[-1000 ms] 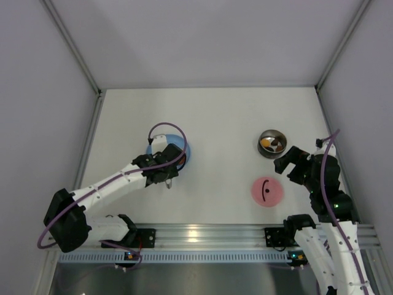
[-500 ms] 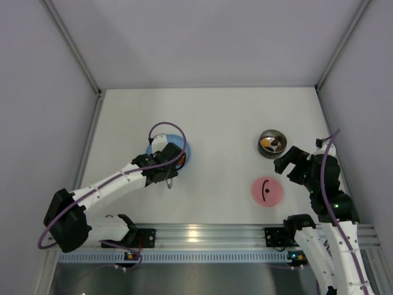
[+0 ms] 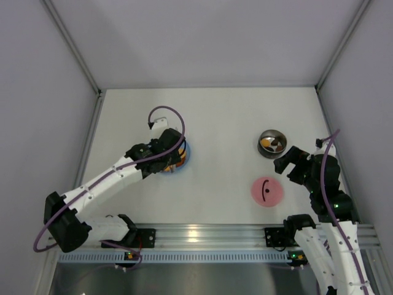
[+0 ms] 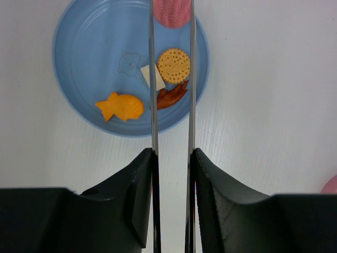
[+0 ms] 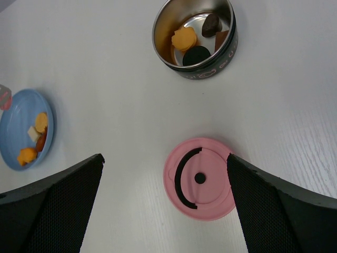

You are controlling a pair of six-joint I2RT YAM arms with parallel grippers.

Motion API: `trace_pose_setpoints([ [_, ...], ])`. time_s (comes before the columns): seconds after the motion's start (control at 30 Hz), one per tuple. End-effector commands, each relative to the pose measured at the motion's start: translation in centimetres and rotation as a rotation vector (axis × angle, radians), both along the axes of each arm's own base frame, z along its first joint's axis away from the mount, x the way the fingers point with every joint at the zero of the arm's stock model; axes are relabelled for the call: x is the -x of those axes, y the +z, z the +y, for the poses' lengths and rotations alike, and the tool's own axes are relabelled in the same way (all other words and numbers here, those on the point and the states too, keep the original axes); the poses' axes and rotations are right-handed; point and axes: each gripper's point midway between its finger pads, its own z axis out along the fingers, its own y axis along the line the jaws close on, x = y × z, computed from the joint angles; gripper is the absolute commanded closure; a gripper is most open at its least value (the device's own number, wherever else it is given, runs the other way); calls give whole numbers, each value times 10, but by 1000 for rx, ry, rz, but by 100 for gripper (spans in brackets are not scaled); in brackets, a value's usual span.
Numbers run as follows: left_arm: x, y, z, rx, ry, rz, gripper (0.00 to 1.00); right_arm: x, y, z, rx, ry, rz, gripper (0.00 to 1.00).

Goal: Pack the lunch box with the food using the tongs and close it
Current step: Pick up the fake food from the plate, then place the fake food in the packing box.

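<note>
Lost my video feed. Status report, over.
Left fingers shut on tongs over blue plate, pink piece between its arms. Right fingers open near pink lid. Lunch box part-filled, uncovered. Nothing blocking.

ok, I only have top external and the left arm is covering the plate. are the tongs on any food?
Observer: In the left wrist view, the left fingers squeeze the tongs, and a pink round piece sits between the tong arms at the far rim of the light-blue plate. I can't tell whether it is lifted.
Operator: what else is on the plate?
Observer: Four pieces: an orange fish-shaped cracker, a round biscuit, a white slice and a red-brown strip.
</note>
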Motion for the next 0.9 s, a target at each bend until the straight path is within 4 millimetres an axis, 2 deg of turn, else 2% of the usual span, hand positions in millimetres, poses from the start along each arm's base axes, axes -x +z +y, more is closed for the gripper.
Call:
trace_pose_setpoints([
  [0.0, -10, 22, -7, 12, -22, -49, 76, -9, 15, -2, 0, -5, -71, 1],
  [0.1, -15, 31, -26, 53, -75, -54, 77, -9, 17, -2, 1, -6, -74, 1],
  [0.17, -16, 45, -46, 77, -121, -81, 77, -9, 20, -4, 4, -14, -77, 1],
  [0.23, -19, 47, -64, 63, -154, -82, 77, -8, 23, -6, 10, -28, -81, 1],
  [0.27, -20, 55, -84, 64, -185, -95, 77, -8, 25, -7, 9, -34, -84, 0],
  [0.33, -20, 61, -106, 62, -226, -107, 77, -6, 28, -10, 16, -51, -86, 1],
  [0.37, -20, 68, -130, 70, -261, -118, 77, -6, 30, -11, 16, -55, -89, 1],
  [0.43, -19, 74, -157, 71, -311, -134, 77, -3, 35, -14, 18, -74, -94, 1],
  [0.47, -17, 78, -181, 78, -347, -142, 77, -2, 37, -14, 19, -75, -99, 1],
  [0.53, -11, 81, -210, 90, -405, -155, 77, 1, 42, -16, 17, -84, -105, 1],
  [0.57, -12, 70, -225, 79, -425, -142, 77, 2, 44, -16, 20, -86, -105, 1],
  [0.6, -12, 80, -240, 108, -453, -159, 77, 3, 48, -19, 25, -95, -115, 0],
  [0.63, -7, 80, -253, 117, -481, -162, 77, 6, 48, -20, 34, -100, -109, 0],
  [0.67, -9, 69, -267, 113, -499, -153, 76, 7, 49, -22, 42, -106, -108, 1],
  [0.7, -8, 76, -280, 139, -523, -163, 76, 8, 53, -25, 49, -119, -116, 1],
  [0.73, -5, 74, -289, 144, -542, -159, 76, 10, 53, -27, 59, -123, -110, 0],
  [0.77, -6, 60, -300, 138, -557, -142, 76, 11, 54, -28, 63, -126, -112, 1],
  [0.83, -1, 58, -318, 160, -602, -144, 76, 14, 59, -30, 69, -138, -122, 1],
  [0.87, 0, 51, -325, 158, -615, -139, 76, 15, 60, -31, 67, -141, -123, 1],
])
